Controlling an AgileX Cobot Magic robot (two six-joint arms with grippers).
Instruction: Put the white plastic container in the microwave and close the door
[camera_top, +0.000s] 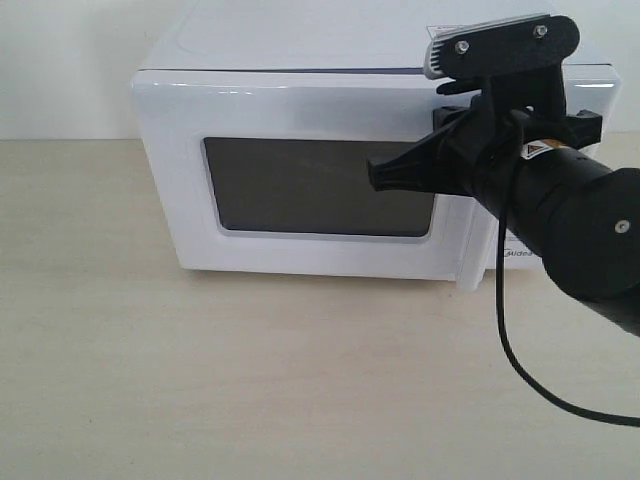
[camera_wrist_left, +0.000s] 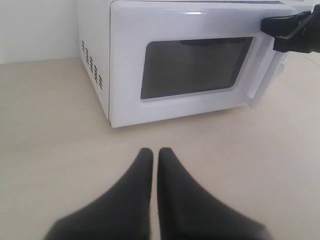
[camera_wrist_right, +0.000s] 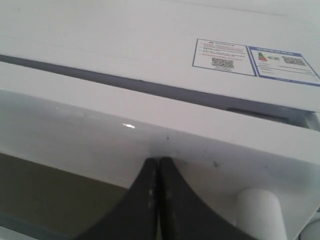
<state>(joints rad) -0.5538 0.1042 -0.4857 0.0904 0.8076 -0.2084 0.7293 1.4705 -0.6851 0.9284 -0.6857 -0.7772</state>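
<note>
Thin dark seam between door (camera_top: 180, 200) and microwave (camera_top: 300, 50) body. Against door front beside handle (camera_wrist_right: 260, 210): right gripper (camera_wrist_right: 158, 161), pinched shut. Before microwave, above open table (camera_top: 250, 380): left gripper (camera_wrist_left: 155, 151), tips together. Container not discernible behind dark window.

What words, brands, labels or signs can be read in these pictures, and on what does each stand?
"Mide": brand lettering low on the microwave front, its end hidden behind the right arm.
White sticker on the microwave top: print and a QR code, too small to read.
Blue sticker beside it: coloured chart, print too small to read.
Triangle warning label on the right arm: no wording readable.
</note>
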